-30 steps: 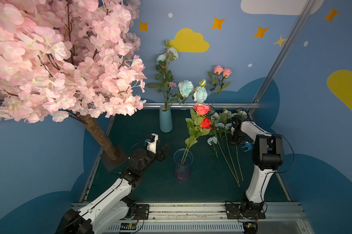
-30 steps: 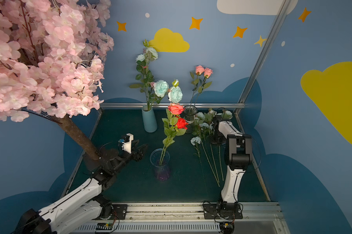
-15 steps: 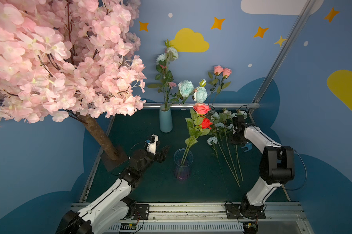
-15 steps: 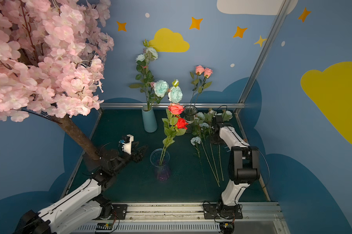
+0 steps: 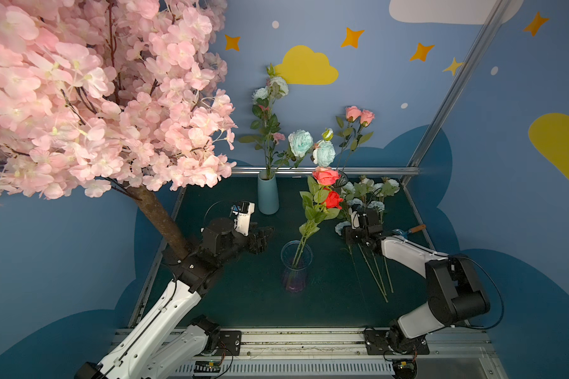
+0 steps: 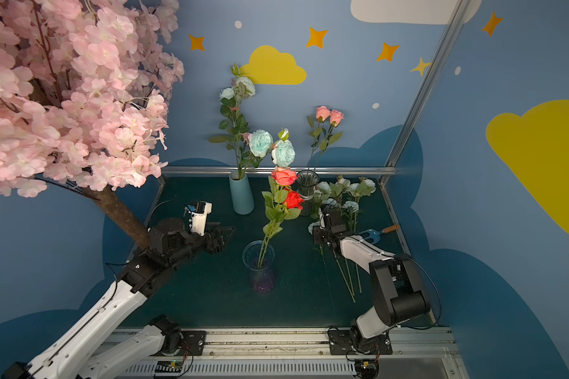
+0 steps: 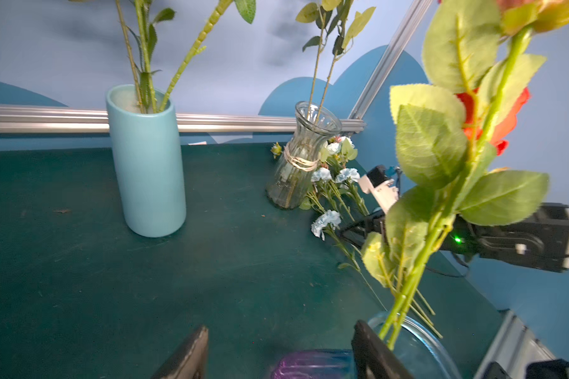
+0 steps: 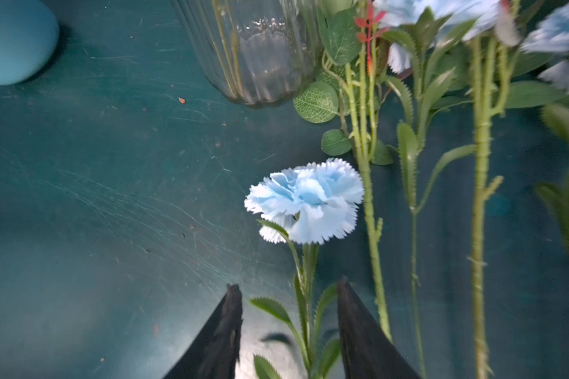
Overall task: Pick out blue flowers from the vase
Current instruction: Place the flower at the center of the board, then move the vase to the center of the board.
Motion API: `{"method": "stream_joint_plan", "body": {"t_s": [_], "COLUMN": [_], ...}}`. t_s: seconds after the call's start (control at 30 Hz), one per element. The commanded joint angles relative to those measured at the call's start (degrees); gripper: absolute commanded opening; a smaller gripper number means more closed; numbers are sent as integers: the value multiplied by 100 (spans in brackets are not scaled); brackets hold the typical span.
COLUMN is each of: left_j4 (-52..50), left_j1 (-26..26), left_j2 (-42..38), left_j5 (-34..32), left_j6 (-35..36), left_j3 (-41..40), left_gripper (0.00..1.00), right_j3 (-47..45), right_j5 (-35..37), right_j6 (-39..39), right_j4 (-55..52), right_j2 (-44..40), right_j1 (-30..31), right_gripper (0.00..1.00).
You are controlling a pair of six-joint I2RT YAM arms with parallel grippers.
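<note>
Hovering the right gripper (image 8: 288,284), fingers (image 8: 224,328) parted and empty, astride a blue flower (image 8: 304,201) lying with others on the right of the mat (image 5: 243,302), holding the left gripper (image 7: 281,326) open near the glass vase (image 5: 295,269), perhaps leaving two blue blooms (image 5: 300,142) in the far vase (image 5: 267,193).

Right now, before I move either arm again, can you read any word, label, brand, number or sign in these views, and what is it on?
No readable text in any view.
Wall: only painted shapes, a yellow cloud and stars, no letters.
Blue vase, ribbed glass vase, clear vase: no labels.
Circuit board at the front rail: any markings are too small to read.
</note>
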Motion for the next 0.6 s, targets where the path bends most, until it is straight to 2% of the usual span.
{"method": "stream_joint_plan", "body": {"t_s": [0.0,0.07,0.2,0.33,0.5,0.57], "left_j4": [-1378,-1624,-2270,-2641,-3029,-3141], "left_j1": [8,-10,-140,-427,-673,-702], "left_j2": [162,334,885,1370,1833,2001], "left_j5": [994,1321,1544,1446,1113,970], "left_j6": [-175,-183,-63,49,197,253], "left_j3": [422,657,1175,1608,2039,2162], "left_gripper": [70,70,70,70,70,69], "right_j3": [317,291,44,-429,-1333,-1333], "right_j5": [-479,-483,-480,-440,-619,-683], "right_j6": [154,156,234,488,451,480], "right_j4": [399,423,650,1234,2815,2826], "right_j2": [-85,-111,-321,-621,-873,-894], "right_j1": [-25,-35,-83,-117,-168,-193], "right_gripper": [50,51,51,52,57,57]}}
